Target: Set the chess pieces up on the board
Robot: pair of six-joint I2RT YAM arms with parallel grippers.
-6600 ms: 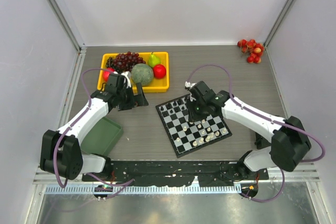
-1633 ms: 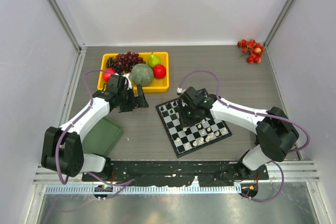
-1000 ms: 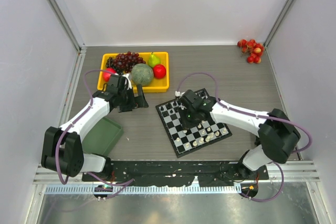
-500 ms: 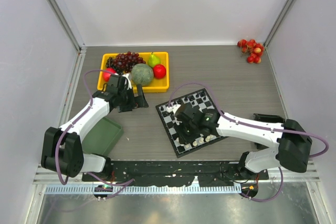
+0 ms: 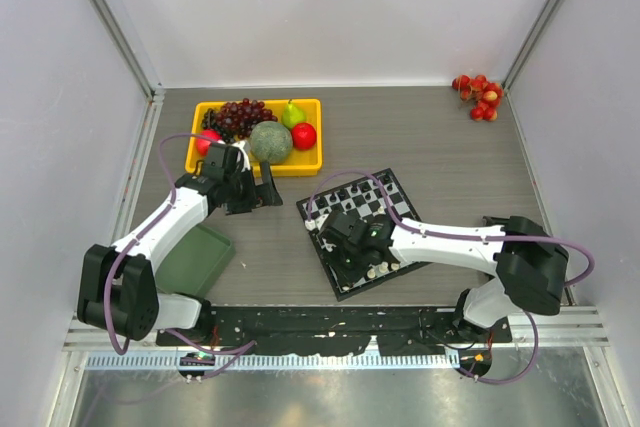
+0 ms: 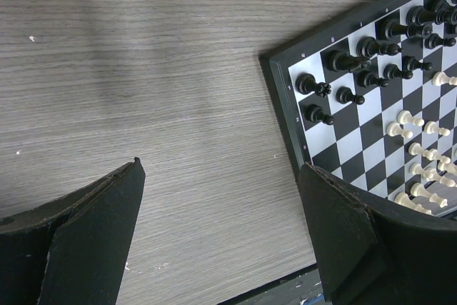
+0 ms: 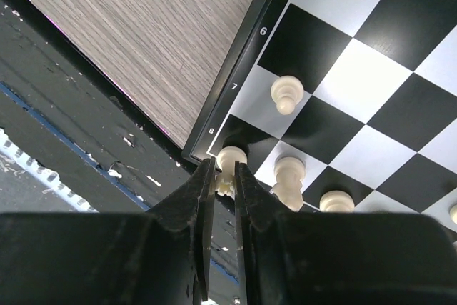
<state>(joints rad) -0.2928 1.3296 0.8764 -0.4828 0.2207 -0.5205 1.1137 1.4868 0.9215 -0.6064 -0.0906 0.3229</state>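
White arm links, black joints, purple cables, black pincers.

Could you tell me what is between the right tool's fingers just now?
A white piece stands pinched in the right tool, on the board's dark corner square by the 8 mark. The fingers partly hide its top.

The board (image 5: 375, 209) lies right of the tray (image 5: 305, 162). The right gripper (image 7: 223, 178) is over its near corner, closed around 1 chess piece (image 7: 227, 163).
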